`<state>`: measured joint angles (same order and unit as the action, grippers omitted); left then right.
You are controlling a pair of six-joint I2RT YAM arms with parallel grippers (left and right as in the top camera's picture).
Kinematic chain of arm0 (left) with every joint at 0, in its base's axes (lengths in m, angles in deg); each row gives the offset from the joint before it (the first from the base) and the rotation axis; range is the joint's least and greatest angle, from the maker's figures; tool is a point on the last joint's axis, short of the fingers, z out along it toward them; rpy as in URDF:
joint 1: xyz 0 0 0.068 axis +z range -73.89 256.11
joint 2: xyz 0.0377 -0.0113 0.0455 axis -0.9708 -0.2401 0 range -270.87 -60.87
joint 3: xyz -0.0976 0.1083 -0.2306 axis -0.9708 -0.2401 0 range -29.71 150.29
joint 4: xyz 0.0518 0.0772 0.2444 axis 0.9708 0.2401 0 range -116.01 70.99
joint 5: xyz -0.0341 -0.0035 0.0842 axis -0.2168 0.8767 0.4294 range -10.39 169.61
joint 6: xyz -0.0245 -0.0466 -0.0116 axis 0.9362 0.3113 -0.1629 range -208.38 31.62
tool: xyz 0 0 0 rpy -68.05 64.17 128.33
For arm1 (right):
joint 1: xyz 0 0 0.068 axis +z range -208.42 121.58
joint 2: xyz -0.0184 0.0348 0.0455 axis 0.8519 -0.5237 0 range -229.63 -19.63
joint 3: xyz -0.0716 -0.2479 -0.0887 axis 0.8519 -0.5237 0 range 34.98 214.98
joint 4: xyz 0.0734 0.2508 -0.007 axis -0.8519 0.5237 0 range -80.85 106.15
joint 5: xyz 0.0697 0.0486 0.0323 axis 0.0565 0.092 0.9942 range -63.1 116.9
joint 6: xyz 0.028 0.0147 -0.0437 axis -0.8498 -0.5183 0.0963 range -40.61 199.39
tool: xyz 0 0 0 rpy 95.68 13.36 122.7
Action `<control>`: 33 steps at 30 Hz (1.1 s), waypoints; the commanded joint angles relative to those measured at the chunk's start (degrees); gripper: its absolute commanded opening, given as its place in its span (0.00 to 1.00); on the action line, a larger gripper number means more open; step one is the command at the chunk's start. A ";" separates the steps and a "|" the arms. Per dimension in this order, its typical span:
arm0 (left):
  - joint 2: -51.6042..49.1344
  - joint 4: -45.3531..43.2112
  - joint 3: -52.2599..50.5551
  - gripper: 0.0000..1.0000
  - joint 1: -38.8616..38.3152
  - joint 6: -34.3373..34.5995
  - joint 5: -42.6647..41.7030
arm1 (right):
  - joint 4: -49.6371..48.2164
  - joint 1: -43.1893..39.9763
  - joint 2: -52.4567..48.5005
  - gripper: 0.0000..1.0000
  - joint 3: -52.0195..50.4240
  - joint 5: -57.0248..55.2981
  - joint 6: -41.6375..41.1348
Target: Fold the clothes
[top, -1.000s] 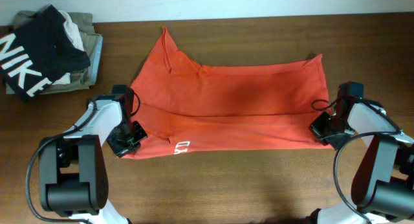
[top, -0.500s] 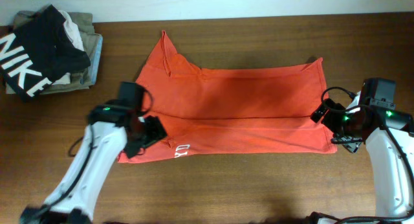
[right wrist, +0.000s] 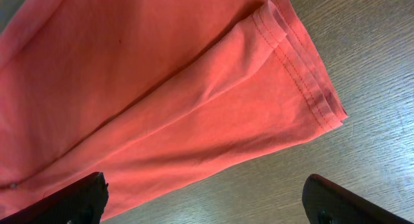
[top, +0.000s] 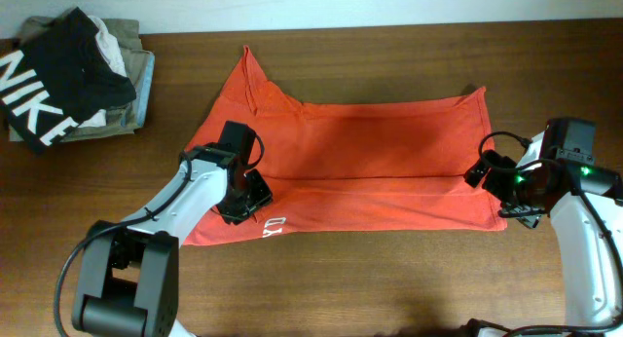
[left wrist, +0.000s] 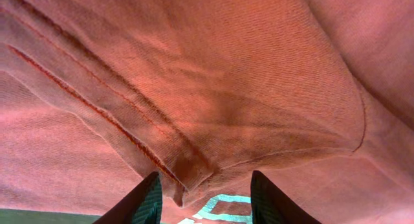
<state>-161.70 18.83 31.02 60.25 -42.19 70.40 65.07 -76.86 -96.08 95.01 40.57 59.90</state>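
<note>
- My left pincer (left wrist: pixel 206 179) stands partly apart; a doubled fold of the red-orange T-shirt (top: pixel 370 147) hangs just over the gap, with a stitched seam running down into it; the cloth is not clamped, as far as my wrist view shows
- Seen from above, this pincer sits on the shirt's left end, near its front edge, just beside the white lettering (top: pixel 273 223)
- My right pincer (right wrist: pixel 204 185) is spread wide and grips nothing; it hovers above the shirt's right end, where the double-stitched hem (right wrist: pixel 304 88) lies folded over itself on bare wood
- The shirt lies flat across the middle of the table (top: pixel 389 279), long side parallel to the front edge; a front band looks already doubled over; one pointed piece sticks out toward the back edge on the left
- I judge the cloth light, soft and limp; it will sag and crease wherever unsupported, and a single layer may slide off the one below; not fragile, not slippery against the wood
- Best hold, I think: pinch both layers at the end corners, close to the hems where the stitching gives more body, one pincer at each end, and lift level so the fold stays straight
- In the back left corner lies a black NIKE garment (top: pixel 39 84) on khaki folded garments (top: pixel 127 45), well apart from the shirt; not mine to touch
</note>
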 commanded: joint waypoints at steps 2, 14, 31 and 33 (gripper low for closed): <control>-0.52 -0.72 -1.97 0.41 -0.13 2.03 0.02 | 0.24 0.11 0.17 0.99 0.94 0.70 0.66; -0.52 -15.72 -2.10 0.01 -0.13 1.95 1.51 | 0.24 0.11 0.17 1.00 0.96 -0.79 0.63; -6.34 -47.17 -2.10 0.31 -1.51 -4.00 7.30 | 0.31 0.11 0.17 0.99 0.96 -0.81 0.66; -6.36 -49.86 -2.01 0.85 -1.51 -12.94 7.56 | 0.66 0.11 0.17 0.99 0.96 -0.81 0.66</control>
<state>-167.69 -28.92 28.57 58.81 -45.42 77.13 65.42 -76.86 -96.08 95.10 40.31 60.14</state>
